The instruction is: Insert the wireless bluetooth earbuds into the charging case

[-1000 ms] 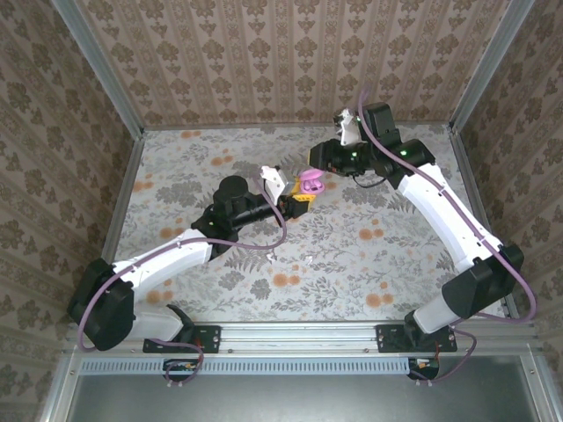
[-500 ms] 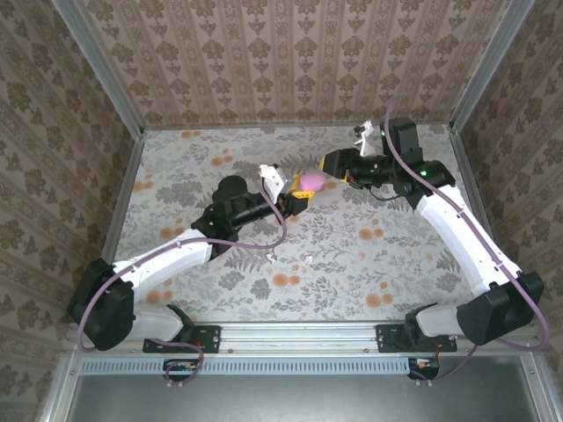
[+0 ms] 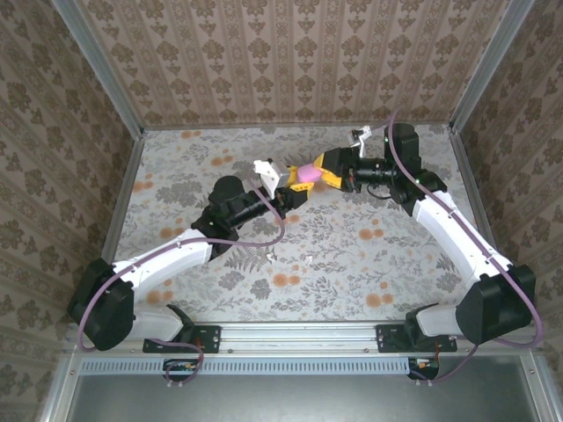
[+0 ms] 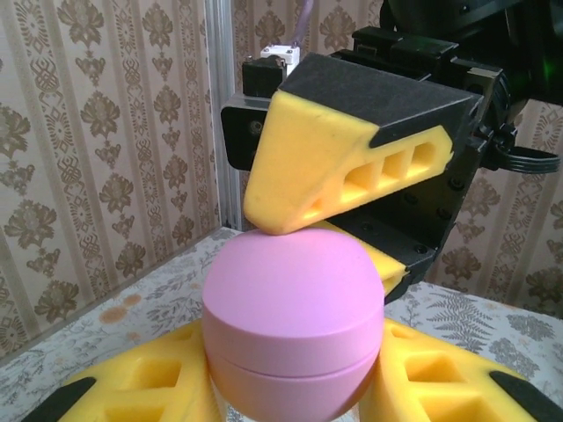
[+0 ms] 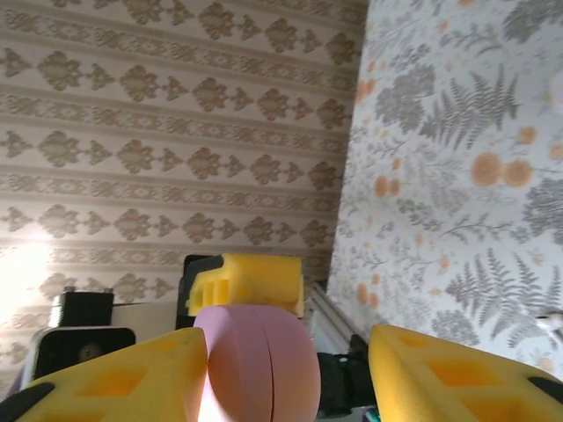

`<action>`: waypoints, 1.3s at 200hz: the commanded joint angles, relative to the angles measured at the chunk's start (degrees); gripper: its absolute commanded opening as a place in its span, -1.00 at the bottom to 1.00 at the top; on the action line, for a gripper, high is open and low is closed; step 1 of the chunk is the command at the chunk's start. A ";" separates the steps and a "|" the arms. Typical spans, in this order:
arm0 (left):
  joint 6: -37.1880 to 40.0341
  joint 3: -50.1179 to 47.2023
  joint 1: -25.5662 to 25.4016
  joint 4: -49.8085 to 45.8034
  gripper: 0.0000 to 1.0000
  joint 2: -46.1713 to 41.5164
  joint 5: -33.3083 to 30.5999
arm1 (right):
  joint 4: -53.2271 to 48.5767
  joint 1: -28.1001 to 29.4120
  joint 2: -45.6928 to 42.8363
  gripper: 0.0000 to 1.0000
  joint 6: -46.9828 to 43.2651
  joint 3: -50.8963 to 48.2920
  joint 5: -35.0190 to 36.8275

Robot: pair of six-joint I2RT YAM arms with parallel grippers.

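L gripper (image 3: 291,197) clamped on pink charging case (image 4: 292,316) at its base. R gripper (image 5: 290,374) jaws apart, not gripping; one fingertip (image 4: 277,207) touches case top. Lid shut. Prob handover step: next, R must close on case, then L lets go.

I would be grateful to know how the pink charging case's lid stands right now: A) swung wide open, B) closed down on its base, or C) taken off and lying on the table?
B: the pink charging case, gripped by the left gripper, shows only a thin seam between lid and base.
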 commanded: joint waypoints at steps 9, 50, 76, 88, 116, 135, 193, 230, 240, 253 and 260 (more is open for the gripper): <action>-2.51 0.34 -0.32 4.97 -0.26 -0.45 -1.05 | 8.89 0.73 1.16 -0.04 6.47 -1.82 -7.04; -2.54 0.72 -0.36 4.98 -0.26 0.08 -0.88 | 11.23 1.59 1.68 0.00 7.94 -2.21 -8.74; -2.52 1.05 -0.40 4.75 -0.26 0.26 -0.41 | 11.41 1.74 1.78 -0.13 7.92 -2.34 -8.84; -2.37 1.09 -0.42 4.55 -0.26 0.28 -0.39 | 11.67 1.75 1.78 -0.17 7.88 -2.31 -8.94; -2.22 1.10 -0.37 3.95 -0.26 0.26 -0.36 | 11.84 1.87 1.52 -0.34 7.99 -2.49 -8.37; -2.08 1.04 -0.38 3.49 -0.22 0.26 -0.39 | 12.02 1.75 1.36 -0.40 7.98 -2.75 -7.86; -0.08 0.44 -0.35 0.82 0.12 -0.77 -1.15 | 13.19 0.95 -0.05 -0.42 8.63 -3.76 -3.34; 1.50 -1.55 0.10 -1.95 0.32 -2.84 -2.58 | 13.15 -0.90 -1.10 -0.41 8.01 -5.85 1.10; 1.95 -2.14 0.15 -2.89 0.35 -3.54 -3.05 | 12.23 -1.41 -1.13 -0.40 7.08 -6.34 2.81; 2.25 -3.24 0.24 -3.45 0.36 -4.66 -4.36 | 9.92 -2.15 -0.98 -0.39 4.91 -6.95 6.50; 2.20 -3.88 0.29 -3.36 0.38 -5.43 -5.44 | 8.96 -2.42 -0.58 -0.40 3.86 -7.24 8.44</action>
